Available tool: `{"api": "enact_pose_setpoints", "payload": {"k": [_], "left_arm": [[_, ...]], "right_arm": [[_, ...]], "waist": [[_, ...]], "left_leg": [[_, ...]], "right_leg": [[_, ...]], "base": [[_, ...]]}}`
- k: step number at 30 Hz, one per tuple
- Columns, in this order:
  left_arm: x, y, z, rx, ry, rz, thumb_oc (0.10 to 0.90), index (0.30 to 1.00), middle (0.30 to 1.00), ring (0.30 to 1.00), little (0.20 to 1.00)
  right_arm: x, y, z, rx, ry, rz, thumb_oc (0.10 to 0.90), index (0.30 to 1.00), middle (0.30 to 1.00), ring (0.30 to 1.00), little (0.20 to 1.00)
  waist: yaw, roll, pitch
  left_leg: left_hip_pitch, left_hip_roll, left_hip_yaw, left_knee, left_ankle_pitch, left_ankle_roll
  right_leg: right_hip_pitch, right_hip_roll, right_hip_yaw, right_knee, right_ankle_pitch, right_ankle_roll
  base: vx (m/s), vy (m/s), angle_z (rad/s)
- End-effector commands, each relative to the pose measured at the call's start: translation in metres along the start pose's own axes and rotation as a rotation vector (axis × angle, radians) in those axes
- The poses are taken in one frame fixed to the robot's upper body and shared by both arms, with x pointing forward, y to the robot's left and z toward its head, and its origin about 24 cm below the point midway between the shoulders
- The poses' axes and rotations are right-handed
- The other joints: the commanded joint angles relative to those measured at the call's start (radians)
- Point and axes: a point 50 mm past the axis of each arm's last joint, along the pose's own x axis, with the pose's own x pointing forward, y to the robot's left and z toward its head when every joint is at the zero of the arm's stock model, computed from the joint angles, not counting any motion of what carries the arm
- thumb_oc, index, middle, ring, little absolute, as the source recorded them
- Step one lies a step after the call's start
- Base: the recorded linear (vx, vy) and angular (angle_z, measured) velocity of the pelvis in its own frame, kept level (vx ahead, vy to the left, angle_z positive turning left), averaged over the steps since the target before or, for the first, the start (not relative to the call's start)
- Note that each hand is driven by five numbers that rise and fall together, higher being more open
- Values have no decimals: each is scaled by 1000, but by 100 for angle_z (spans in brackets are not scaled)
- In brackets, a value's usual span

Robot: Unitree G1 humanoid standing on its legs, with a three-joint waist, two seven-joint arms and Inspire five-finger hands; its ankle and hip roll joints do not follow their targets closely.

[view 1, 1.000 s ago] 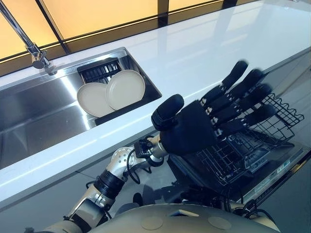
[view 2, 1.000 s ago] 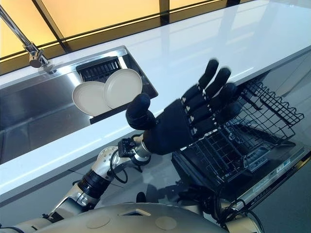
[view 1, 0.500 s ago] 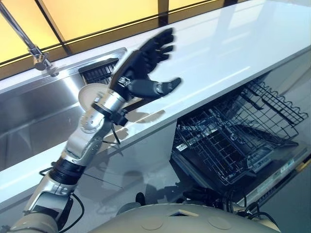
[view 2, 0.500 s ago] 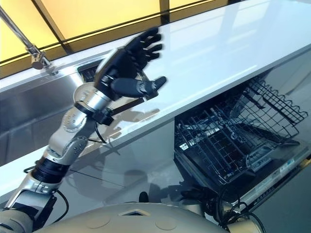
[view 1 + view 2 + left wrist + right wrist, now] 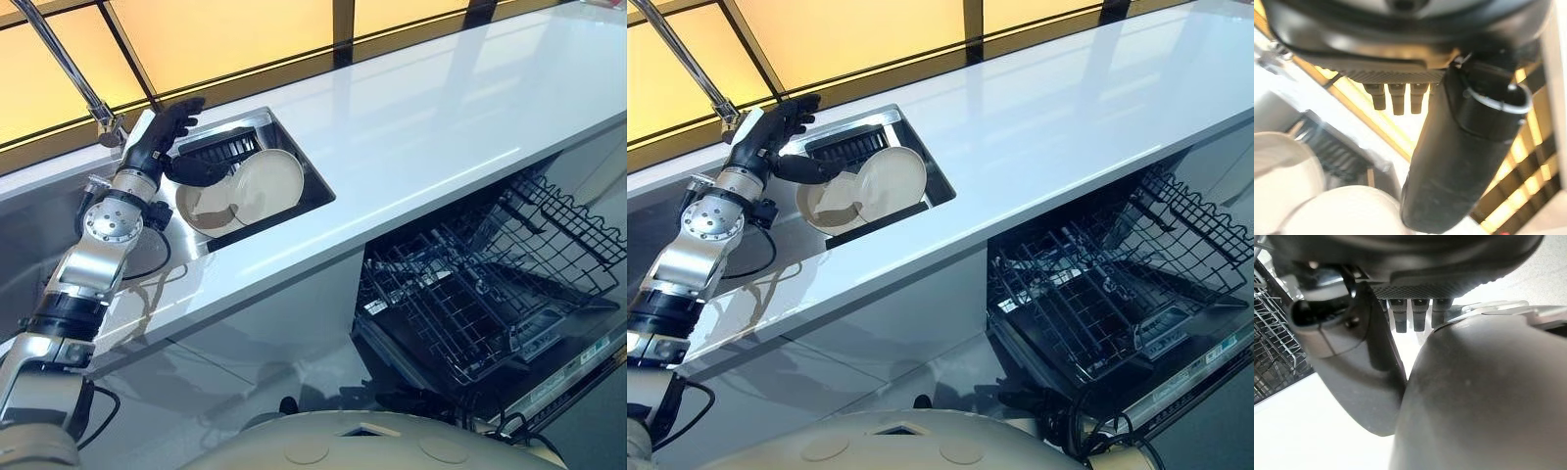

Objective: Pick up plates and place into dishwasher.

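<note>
Cream plates [image 5: 257,184], two of them, lean on edge inside the steel sink [image 5: 257,117] against a black drainer [image 5: 216,149], seen from the left eye view. The left hand [image 5: 162,132] hangs over the sink's back edge, just beside the nearer plate. Its fingers are straight and slightly spread, the thumb reaches towards the plates, and nothing is held. Across the white countertop [image 5: 441,117] and below it, the dishwasher rack [image 5: 490,284] stands pulled out and holds no plate.

Right eye view: same layout. Whether the thumb touches a plate rim cannot be told.

Left wrist view: the thumb [image 5: 1459,161] stands out over both plates, and the fingers [image 5: 1396,100] show as short straight stubs, open and holding nothing.

Right wrist view: the right hand [image 5: 1415,259] sits near the wire rack. Its fingers are spread, not curled.

Step in hand, as judged: the reach for the first plate. The next move calls for lowering the hand, closing thumb and fingers over one rim, and lifting that plate free of its neighbour.
</note>
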Motion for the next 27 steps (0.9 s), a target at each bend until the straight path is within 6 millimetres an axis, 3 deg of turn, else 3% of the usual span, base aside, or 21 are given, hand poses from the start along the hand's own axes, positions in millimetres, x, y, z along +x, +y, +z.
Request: {"api": "enact_pose_setpoints", "payload": {"k": [1, 12, 17, 27], "left_arm": [[24, 56, 63, 126, -178, 157, 800, 900, 900, 900, 900], [43, 59, 28, 54, 59, 123, 800, 900, 900, 900, 900], [46, 57, 21, 9, 103, 122, 800, 900, 900, 900, 900], [47, 70, 14, -55, 186, 160, 800, 900, 900, 900, 900]], "right_arm": [[-4, -16, -3, -14, 15, -40, 800, 900, 900, 900, 900], [-6, -19, -3, -20, 7, -52, 800, 900, 900, 900, 900], [-6, -20, -4, -36, 14, -50, 800, 900, 900, 900, 900], [-7, -21, -3, -61, -3, -43, 800, 900, 900, 900, 900]], "waist": [[-24, 11, -8], [-68, 13, 11], [-84, 13, 19], [-100, 13, 48]], "left_leg": [[37, -82, 60, 16, -125, 80], [37, -96, 97, 32, -145, 94], [38, -102, 110, 34, -152, 101], [26, -113, 119, 36, -159, 111]], "right_leg": [[-114, 47, 36, 112, -18, 31], [-137, 34, 62, 132, -11, 50], [-146, 31, 75, 139, -7, 58], [-175, 26, 101, 153, 1, 72]], "base": [[69, 60, -3], [58, 48, -8], [79, 54, -8], [43, 34, -5]]}}
